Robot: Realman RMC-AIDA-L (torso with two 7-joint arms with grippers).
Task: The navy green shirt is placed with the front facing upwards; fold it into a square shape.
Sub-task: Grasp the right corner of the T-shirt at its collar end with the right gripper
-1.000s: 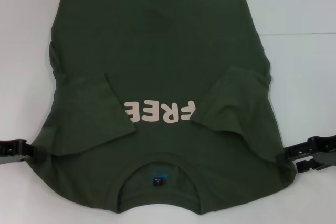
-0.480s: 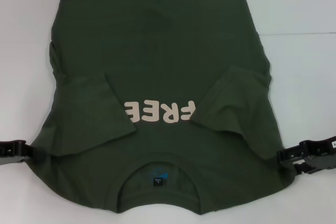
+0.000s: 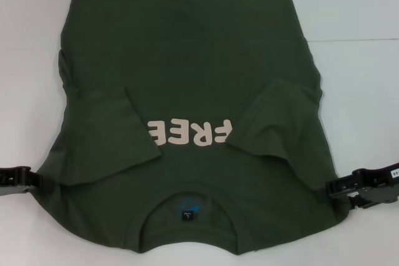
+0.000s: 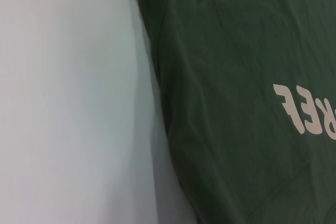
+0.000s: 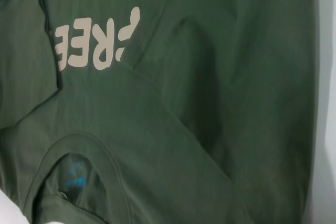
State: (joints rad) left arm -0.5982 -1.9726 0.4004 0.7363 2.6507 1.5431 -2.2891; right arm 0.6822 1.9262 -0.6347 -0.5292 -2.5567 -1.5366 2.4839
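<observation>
While shirt [image 3: 187, 79] lies flat, left gripper [image 3: 28, 182], right gripper [image 3: 340, 190] at shoulders.

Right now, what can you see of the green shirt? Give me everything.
The shirt is dark olive green, soft and cotton-looking, lying flat and front-up on the white table. Its collar is nearest the robot, with a small dark label and blue print inside. Both short sleeves are folded inward over the chest, partly covering the cream lettering. The left gripper and right gripper sit at the shirt's two shoulder edges; whether they pinch the cloth is unclear.
</observation>
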